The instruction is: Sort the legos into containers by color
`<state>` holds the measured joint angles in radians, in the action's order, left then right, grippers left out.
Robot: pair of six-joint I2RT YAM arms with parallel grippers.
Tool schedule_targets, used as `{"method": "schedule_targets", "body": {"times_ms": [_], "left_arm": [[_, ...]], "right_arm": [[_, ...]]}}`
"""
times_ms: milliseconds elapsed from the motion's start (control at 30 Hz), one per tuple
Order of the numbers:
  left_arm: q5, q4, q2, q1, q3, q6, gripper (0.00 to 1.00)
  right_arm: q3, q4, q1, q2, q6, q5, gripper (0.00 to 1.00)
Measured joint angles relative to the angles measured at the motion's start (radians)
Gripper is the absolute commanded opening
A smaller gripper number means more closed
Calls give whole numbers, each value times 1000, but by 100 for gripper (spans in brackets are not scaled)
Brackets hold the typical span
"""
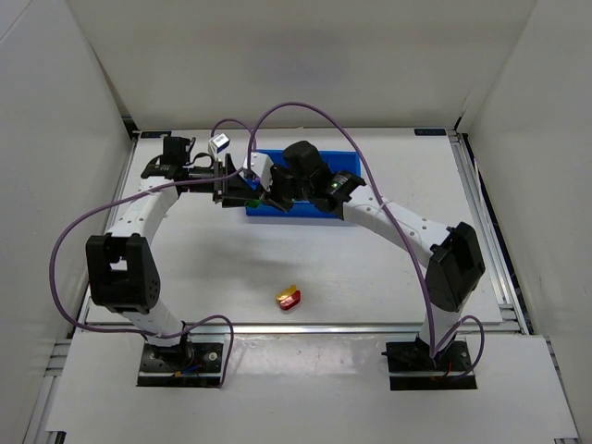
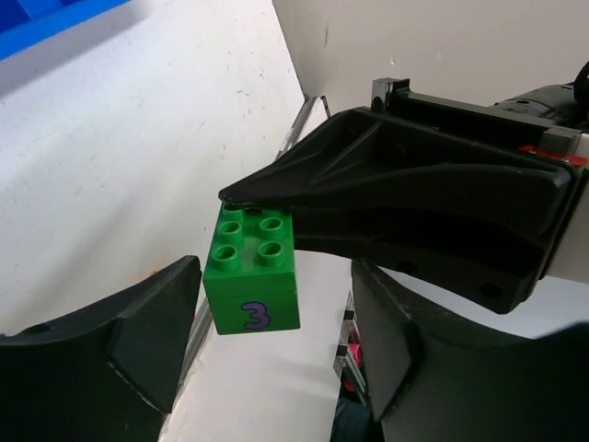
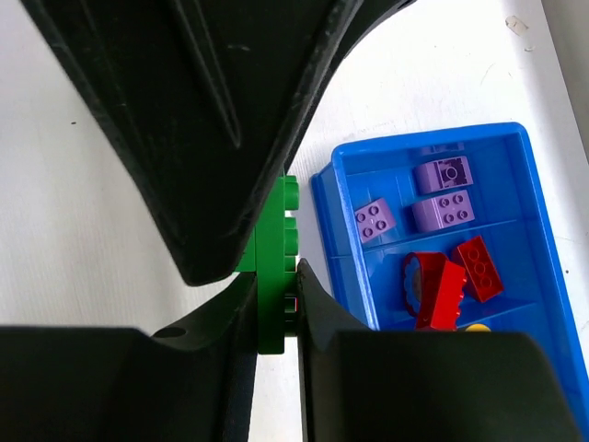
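A green lego [image 2: 253, 267] with a purple "3" on its side hangs above the table just left of the blue tray [image 1: 314, 214]. My right gripper [image 3: 276, 304] is shut on this green lego [image 3: 274, 267], pinching it edge-on. The left gripper [image 2: 276, 341] stands open around it, with a clear gap on its right side. In the top view, the left gripper [image 1: 231, 188] and right gripper [image 1: 268, 194] meet at the tray's left end. The tray [image 3: 324, 221] holds purple legos [image 3: 442, 193] in one compartment and red legos [image 3: 451, 276] in the adjoining one. A yellow piece [image 3: 476, 327] peeks out beyond those.
A red and yellow lego [image 1: 289, 297] lies alone on the white table near the front edge, between the two arm bases. White walls enclose the table on the left, back and right. Purple cables loop over both arms.
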<state>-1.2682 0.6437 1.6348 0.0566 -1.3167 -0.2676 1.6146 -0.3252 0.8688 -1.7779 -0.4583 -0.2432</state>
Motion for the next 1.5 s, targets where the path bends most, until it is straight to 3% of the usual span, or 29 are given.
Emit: {"method": "schedule_targets", "body": {"times_ms": [167,400,533,933,1100,1500], "left_arm": [[5,-1,-40,2,29,-3,81],[8,3,-71,5,68,-2,71],[27,3,-72,4,68,5,58],[49,3,-72,5,69,13,45],[54,3,-72,5,69,16,34],[62,-11,-143,5,171,22,29]], "right_arm": [[-7,10,0,2,2,-2,5],[-10,12,0,4,6,6,3],[-10,16,0,5,10,10,3],[-14,16,0,18,10,10,2],[-18,21,0,18,10,24,2],[-27,42,-10,17,26,120,0]]}}
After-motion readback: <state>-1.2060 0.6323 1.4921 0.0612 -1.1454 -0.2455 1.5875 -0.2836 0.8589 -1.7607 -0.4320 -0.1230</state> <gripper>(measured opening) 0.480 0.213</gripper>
